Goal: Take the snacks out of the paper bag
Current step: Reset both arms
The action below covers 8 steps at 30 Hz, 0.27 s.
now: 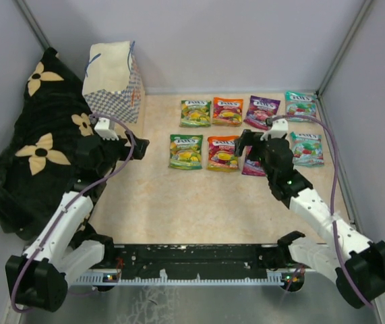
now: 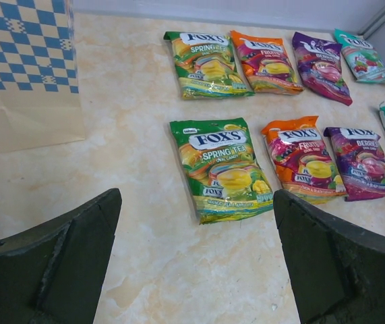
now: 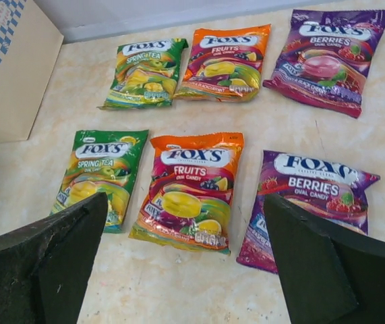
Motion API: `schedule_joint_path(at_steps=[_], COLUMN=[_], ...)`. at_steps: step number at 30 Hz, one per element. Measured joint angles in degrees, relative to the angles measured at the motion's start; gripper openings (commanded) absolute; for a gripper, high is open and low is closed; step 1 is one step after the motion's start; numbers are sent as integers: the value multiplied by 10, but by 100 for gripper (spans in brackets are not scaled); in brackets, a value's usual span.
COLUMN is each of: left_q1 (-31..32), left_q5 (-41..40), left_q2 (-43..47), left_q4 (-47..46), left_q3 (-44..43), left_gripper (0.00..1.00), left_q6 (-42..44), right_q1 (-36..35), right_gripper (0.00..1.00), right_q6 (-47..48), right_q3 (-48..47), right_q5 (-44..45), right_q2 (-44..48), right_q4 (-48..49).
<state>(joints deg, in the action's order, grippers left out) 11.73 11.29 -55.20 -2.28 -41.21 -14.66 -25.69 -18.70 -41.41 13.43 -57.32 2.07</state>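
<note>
The checkered paper bag (image 1: 114,81) stands upright at the back left; its side also shows in the left wrist view (image 2: 23,67). Several candy pouches lie flat on the table in two rows: green (image 1: 195,113), orange (image 1: 227,111), purple (image 1: 262,111) and teal (image 1: 301,105) behind, green (image 1: 185,151), orange (image 1: 223,153), purple and teal (image 1: 307,148) in front. A front purple pouch (image 3: 310,196) is partly hidden under my right gripper (image 1: 246,145), which is open and empty above it. My left gripper (image 1: 138,145) is open and empty, between the bag and the front green pouch (image 2: 222,169).
A black cloth with cream flowers (image 1: 37,148) is heaped along the left side, under the left arm. Grey walls enclose the beige table (image 1: 179,202) on three sides. A black rail (image 1: 192,260) runs along the near edge.
</note>
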Motion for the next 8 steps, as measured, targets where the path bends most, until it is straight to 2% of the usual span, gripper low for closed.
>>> schedule_joint_path(at_steps=[8], left_q1=[0], left_q5=[-17], left_q2=[23], left_q4=[-85], left_q3=[41], left_gripper=[100], left_q6=[0], right_q1=[0], right_gripper=[99], right_q6=[-17], right_q3=[92], right_q5=[18], right_q2=[76], right_q4=[1])
